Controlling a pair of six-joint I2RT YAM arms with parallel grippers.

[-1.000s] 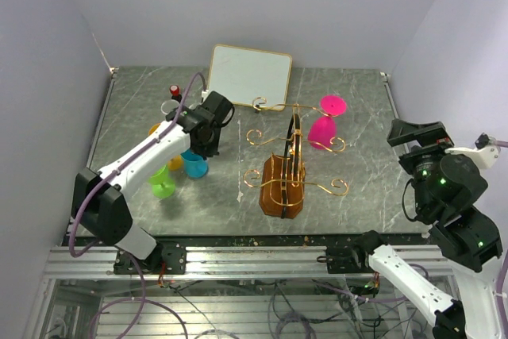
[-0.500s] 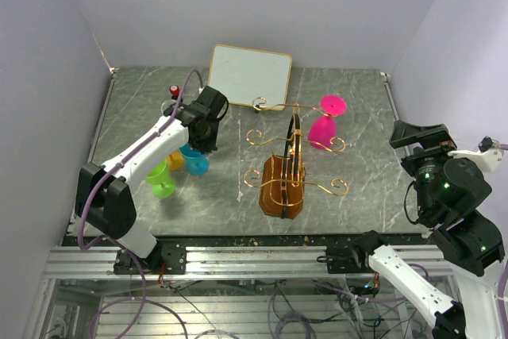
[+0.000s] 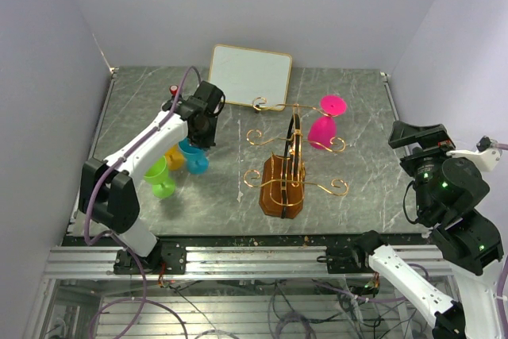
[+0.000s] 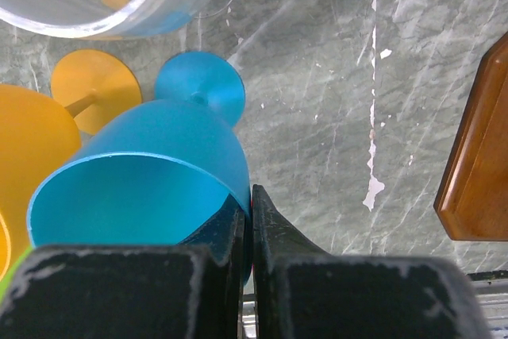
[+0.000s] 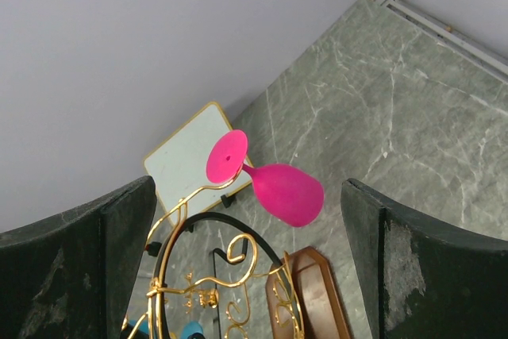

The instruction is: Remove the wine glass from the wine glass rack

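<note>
Only its wrist camera showed the left hand [image 4: 248, 224] closed against the blue glass [image 4: 143, 172]; the right hand [image 5: 246, 188] gaped wide toward the wine glass [image 5: 286, 194] hanging on the rack [image 3: 279, 188].

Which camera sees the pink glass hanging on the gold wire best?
The right wrist view: the bright pink wine glass hangs large and unblocked between the open fingers. The top view shows it small and far away; the left wrist view misses it.
</note>
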